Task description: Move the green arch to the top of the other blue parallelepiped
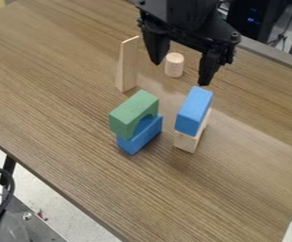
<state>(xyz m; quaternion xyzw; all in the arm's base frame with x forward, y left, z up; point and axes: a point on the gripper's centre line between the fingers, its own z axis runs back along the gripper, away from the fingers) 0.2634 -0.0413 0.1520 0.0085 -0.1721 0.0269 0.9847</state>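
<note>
My gripper point(181, 74) hangs at the upper middle of the camera view with its two fingers spread and nothing between them. It is above and behind the stacked blocks. The green arch point(132, 111) rests on top of a blue block point(141, 136), left of centre, its curved opening facing down. To the right, the other blue block point(194, 111) lies on a pale wooden block point(189, 141). A narrow gap separates the two stacks.
A tall, thin wooden piece point(127, 65) stands upright behind the arch. A small wooden cylinder point(175, 64) stands below the gripper. The brown table point(66, 99) has its front edge running diagonally at lower left.
</note>
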